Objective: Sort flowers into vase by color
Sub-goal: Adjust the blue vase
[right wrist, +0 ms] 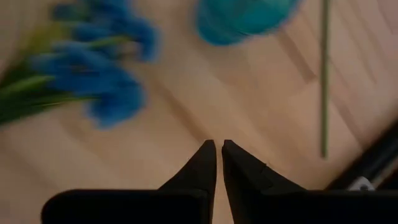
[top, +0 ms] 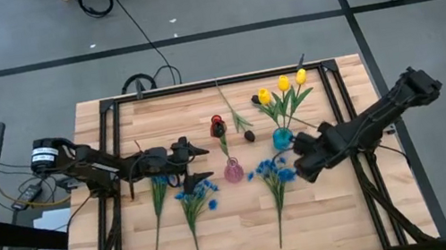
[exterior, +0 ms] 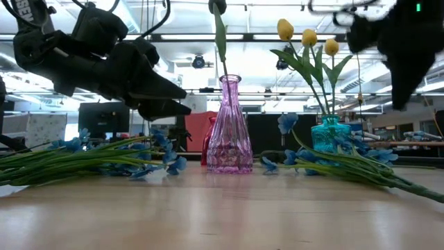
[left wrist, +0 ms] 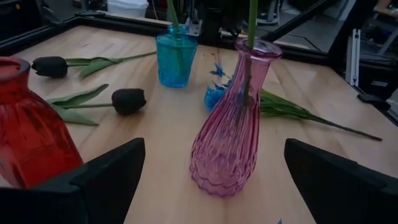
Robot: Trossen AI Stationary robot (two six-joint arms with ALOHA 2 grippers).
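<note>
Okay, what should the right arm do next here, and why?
Probably open the right gripper and lower it onto the blue flowers beside it. Its fingers are nearly together and hold nothing, the yellow tulips already stand in the teal vase, and blue stems lie loose on the table.

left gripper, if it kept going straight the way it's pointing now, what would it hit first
Most likely the pink vase. In the left wrist view it stands between the open fingers of the left gripper, with the blue vase farther behind. How close it is can't be judged exactly.
</note>
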